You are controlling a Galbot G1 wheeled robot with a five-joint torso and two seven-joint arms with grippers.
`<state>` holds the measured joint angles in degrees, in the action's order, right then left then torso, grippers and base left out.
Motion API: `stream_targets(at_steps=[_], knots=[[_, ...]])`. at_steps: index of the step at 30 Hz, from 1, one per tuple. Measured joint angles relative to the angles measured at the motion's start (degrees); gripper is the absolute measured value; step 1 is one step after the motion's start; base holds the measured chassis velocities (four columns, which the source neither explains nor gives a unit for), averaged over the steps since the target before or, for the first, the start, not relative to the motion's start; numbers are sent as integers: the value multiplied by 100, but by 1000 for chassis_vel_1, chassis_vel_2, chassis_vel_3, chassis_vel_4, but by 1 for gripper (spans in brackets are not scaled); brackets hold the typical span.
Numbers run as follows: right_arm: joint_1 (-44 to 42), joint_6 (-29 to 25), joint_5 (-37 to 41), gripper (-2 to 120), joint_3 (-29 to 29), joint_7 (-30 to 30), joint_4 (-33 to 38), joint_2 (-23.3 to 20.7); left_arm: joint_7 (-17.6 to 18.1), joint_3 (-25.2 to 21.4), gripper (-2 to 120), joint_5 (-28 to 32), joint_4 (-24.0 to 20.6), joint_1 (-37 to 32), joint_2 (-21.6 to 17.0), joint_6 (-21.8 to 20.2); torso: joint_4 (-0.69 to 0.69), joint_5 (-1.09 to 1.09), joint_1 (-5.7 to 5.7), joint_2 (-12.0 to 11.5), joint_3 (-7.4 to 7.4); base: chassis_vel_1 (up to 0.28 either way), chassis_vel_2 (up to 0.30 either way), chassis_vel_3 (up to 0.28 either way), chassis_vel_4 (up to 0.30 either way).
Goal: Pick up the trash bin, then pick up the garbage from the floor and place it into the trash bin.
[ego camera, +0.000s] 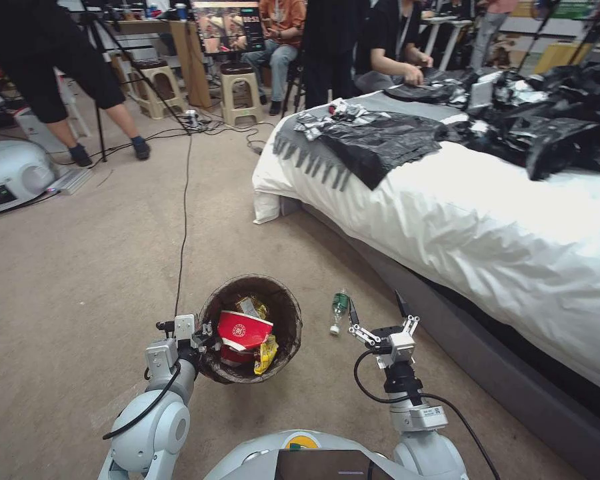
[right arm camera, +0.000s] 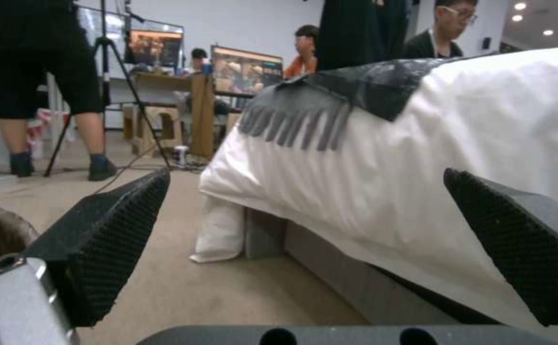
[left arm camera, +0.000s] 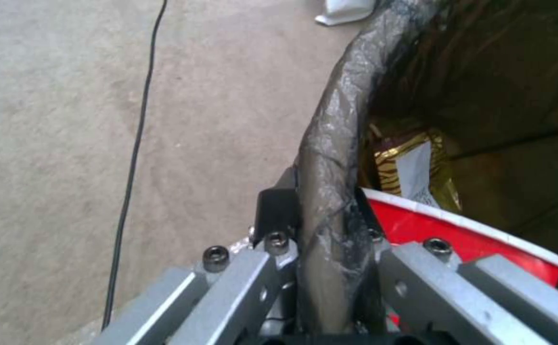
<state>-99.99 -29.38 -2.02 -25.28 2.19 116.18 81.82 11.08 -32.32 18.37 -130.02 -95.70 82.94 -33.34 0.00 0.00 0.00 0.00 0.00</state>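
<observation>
The left gripper (left arm camera: pixel 326 239) is clamped on the bag-covered rim of the trash bin (ego camera: pixel 288 313), one finger outside and one inside. A red cup (ego camera: pixel 244 329) and yellow wrappers (ego camera: pixel 267 353) are held in the bin. The right gripper (ego camera: pixel 379 315) is spread wide and empty, well above the carpet (ego camera: pixel 80 267). A green-labelled bottle (ego camera: pixel 339 309) is seen lying below it, near the bed (ego camera: pixel 487 227).

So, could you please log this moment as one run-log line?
left hand: shut on trash bin rim | right hand: open, raised, bottle on floor below | bin: red cup, wrappers inside
</observation>
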Motion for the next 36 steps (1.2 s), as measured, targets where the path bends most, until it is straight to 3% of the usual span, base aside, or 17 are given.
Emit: stream_targets(at_steps=[36], knots=[[94,78,88,100,-13,-123,36,17,-73,72,2,-100,47,23,-2,116,0,0,0,0,0,-14,22,22,-15]])
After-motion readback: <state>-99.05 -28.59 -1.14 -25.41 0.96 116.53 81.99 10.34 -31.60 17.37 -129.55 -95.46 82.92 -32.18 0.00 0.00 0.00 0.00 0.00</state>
